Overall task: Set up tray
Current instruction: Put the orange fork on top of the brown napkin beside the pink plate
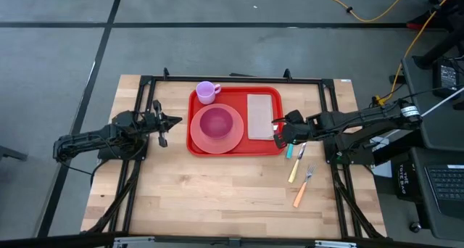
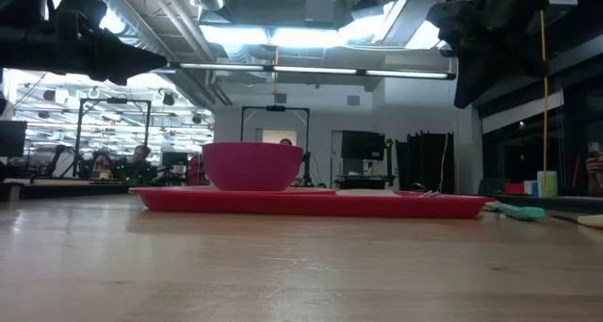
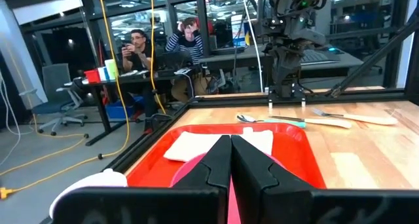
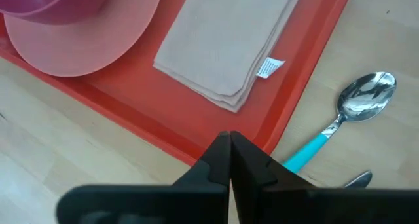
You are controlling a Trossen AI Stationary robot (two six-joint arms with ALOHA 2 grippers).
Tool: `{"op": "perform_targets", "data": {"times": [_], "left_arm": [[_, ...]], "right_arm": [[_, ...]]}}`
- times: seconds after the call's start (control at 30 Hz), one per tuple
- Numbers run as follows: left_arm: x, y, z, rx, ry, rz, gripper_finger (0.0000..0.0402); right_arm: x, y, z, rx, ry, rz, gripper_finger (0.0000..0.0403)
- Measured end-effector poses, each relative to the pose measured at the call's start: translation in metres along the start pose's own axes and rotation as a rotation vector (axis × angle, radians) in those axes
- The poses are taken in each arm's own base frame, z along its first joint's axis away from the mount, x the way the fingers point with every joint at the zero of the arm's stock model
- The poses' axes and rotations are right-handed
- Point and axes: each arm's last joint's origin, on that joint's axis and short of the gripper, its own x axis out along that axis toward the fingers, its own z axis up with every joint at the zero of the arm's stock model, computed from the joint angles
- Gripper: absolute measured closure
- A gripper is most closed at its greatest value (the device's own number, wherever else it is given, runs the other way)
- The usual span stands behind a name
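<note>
i see the tray, bright red with a raised rim, sitting at the table's far middle. it carries a pink plate with a magenta bowl, a beige napkin and a lilac mug. my right gripper hangs over the tray's right rim, fingers pressed together. my left gripper waits just left of the tray, fingers pinched closed too.
</note>
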Motion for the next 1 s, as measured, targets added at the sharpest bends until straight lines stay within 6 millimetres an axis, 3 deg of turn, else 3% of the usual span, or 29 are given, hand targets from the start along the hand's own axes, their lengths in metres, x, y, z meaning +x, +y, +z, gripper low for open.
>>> {"op": "perform_targets", "data": {"times": [0.1,0.67,0.83,1.0], "left_arm": [[0.0023,-0.0013,-0.0073,0.0,-0.035,-0.008,0.0398],[0.0025,-0.0012,-0.0068,0.025,-0.041,-0.003,0.0398],[0.0025,-0.0012,-0.0068,0.025,-0.041,-0.003,0.0398],[0.0025,-0.0013,-0.0078,0.026,-0.03,-0.004,0.0398]], "right_arm": [[0.0,-0.0001,0.0004,-0.001,-0.013,-0.005,0.0396],[0.0,-0.0009,-0.0004,0.004,0.009,-0.007,0.0396],[0.0,-0.0034,-0.0026,0.189,0.059,-0.026,0.0396],[0.0062,-0.0055,-0.0065,0.224,0.096,-0.107,0.0396]]}}
